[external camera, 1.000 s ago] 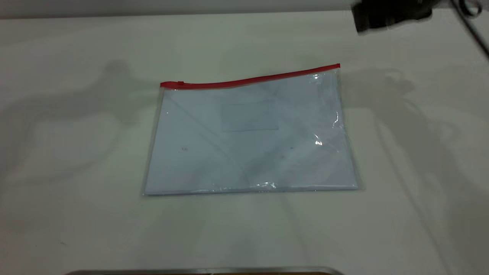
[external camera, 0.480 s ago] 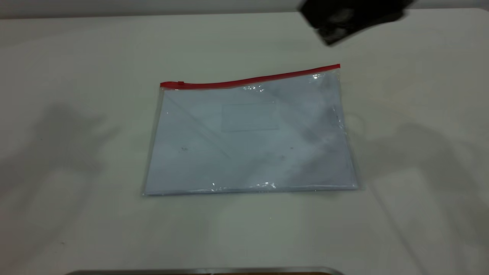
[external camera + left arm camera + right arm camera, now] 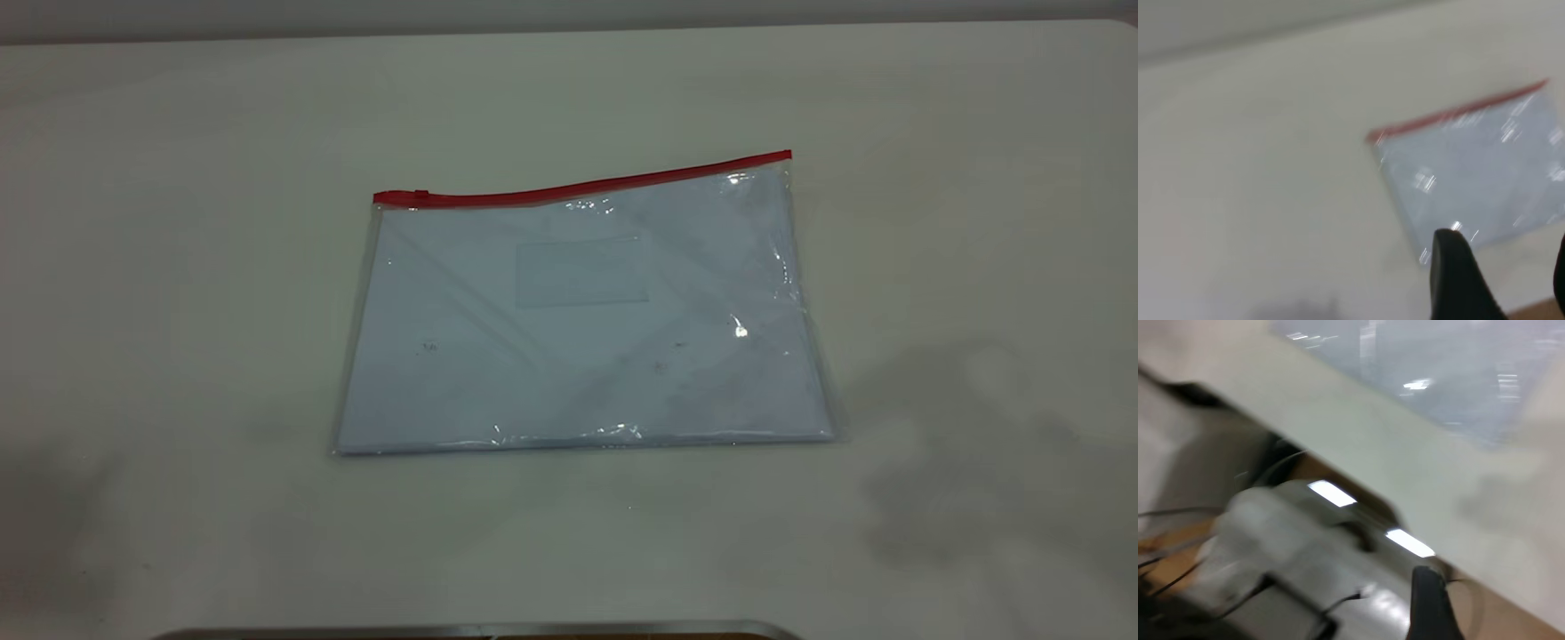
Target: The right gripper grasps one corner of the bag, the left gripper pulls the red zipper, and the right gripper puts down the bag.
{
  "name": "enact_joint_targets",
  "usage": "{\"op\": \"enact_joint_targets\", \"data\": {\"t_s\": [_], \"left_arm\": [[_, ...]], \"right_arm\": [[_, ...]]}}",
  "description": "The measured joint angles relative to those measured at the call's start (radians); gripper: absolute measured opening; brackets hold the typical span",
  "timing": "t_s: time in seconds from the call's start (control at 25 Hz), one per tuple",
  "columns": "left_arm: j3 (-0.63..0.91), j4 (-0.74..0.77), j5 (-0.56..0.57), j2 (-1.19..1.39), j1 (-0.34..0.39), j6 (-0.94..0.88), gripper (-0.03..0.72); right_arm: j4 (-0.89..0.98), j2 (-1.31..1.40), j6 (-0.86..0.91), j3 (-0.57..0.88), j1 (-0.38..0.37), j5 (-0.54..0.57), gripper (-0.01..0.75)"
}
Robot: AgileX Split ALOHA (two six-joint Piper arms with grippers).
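Note:
The bag (image 3: 578, 329) lies flat in the middle of the white table, clear plastic with white sheets and a faint label inside. The red zipper (image 3: 578, 188) runs along its far edge, with the slider tab (image 3: 418, 195) at the left end. Neither gripper shows in the exterior view. In the left wrist view my left gripper (image 3: 1508, 277) is open and empty, above the table beside the bag (image 3: 1471, 173). In the right wrist view only one dark finger (image 3: 1431, 607) of my right gripper shows, out past the table edge, far from the bag (image 3: 1438, 367).
The white table (image 3: 178, 267) surrounds the bag on all sides. A metal strip (image 3: 480, 631) lies along the near edge. Past the table edge in the right wrist view are pale equipment (image 3: 1291, 540) and cables.
The dark shape of an arm at the exterior view's top right moved left, then left the view. The arm shadows on the table shifted. The bag has not moved.

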Motion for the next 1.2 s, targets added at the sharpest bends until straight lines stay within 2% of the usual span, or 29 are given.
{"op": "enact_joint_targets", "data": {"t_s": [0.28,0.48,0.68,0.76,1.0,1.2], "left_arm": [[0.366,0.171,0.0,-0.174,0.0,-0.094,0.416],[0.573,0.171,0.0,-0.287,0.0,-0.102,0.416],[0.694,0.172,-0.007,-0.406,0.0,-0.103,0.416],[0.727,0.172,-0.011,-0.457,0.0,-0.104,0.416],[0.796,0.172,-0.028,-0.58,0.0,-0.104,0.416],[0.856,0.161,-0.032,-0.67,0.0,-0.108,0.416]], "right_arm": [[-0.259,-0.278,0.177,0.045,0.0,0.013,0.527],[-0.291,-0.433,0.199,0.271,0.0,0.013,0.526],[-0.293,-0.573,0.27,0.539,0.0,-0.014,0.526],[-0.3,-0.623,0.273,0.597,0.0,-0.015,0.526],[-0.335,-0.765,0.276,0.642,0.0,-0.103,0.526],[-0.335,-0.803,0.276,0.65,0.0,-0.11,0.526]]}}
